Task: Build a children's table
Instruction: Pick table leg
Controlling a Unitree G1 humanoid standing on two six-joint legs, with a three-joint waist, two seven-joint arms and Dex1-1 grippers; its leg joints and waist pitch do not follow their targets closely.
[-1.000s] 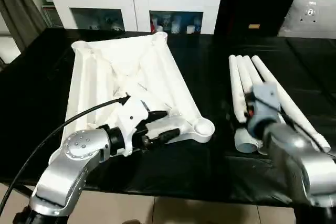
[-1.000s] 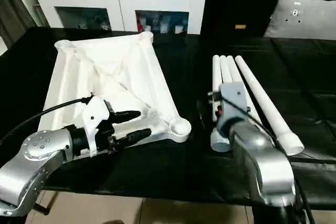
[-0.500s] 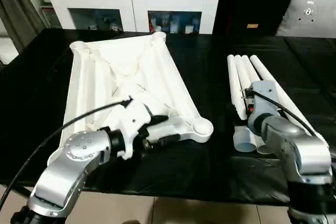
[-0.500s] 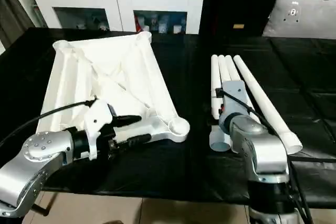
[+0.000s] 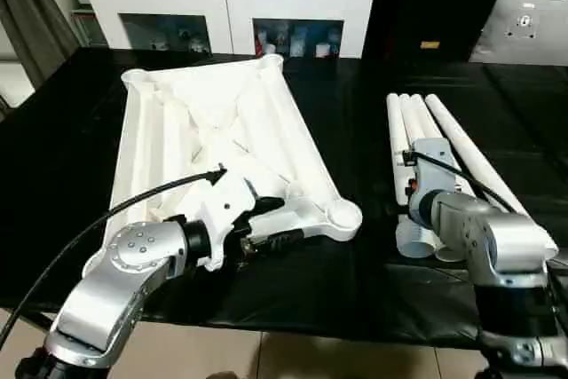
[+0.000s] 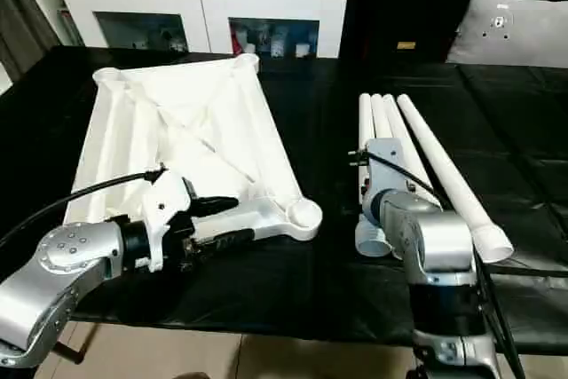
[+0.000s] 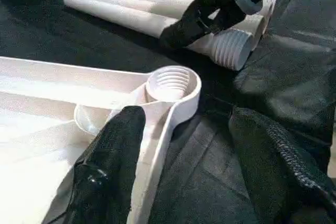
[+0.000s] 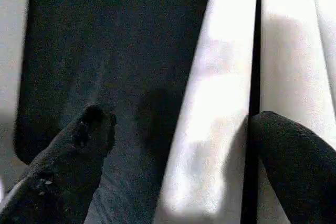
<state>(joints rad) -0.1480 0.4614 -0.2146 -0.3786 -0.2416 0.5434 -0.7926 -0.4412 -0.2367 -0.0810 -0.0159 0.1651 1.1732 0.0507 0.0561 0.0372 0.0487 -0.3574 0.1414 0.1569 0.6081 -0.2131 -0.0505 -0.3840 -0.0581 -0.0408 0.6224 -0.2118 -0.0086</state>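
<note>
**Right hand over the legs, left hand at the tabletop corner**

Black table across the frame. At centre left, white tabletop (image 5: pixel 222 144) lying underside up, ribs and round corner sockets exposed, presumably so legs can be screwed in from above. Nearest socket (image 7: pixel 170 83) at the lower right corner of the tabletop, threaded inside. At right of frame, four white legs (image 5: pixel 417 144) lying side by side, wide threaded ends toward the camera, near the tabletop but apart from it.

Left hand (image 5: pixel 266 224) at lower left, partly open, fingers (image 7: pixel 113 156) straddling the tabletop's rim just beside that socket; likely steadying it, though a firm grip cannot be told. Right hand (image 8: pixel 173 145) at lower right, spread wide, pointing down over the legs, one finger each side of a single leg (image 8: pixel 210 103), nothing gripped yet. Likely about to close on that leg. White cabinet (image 5: pixel 231 6) along the top of the frame, behind the table.
</note>
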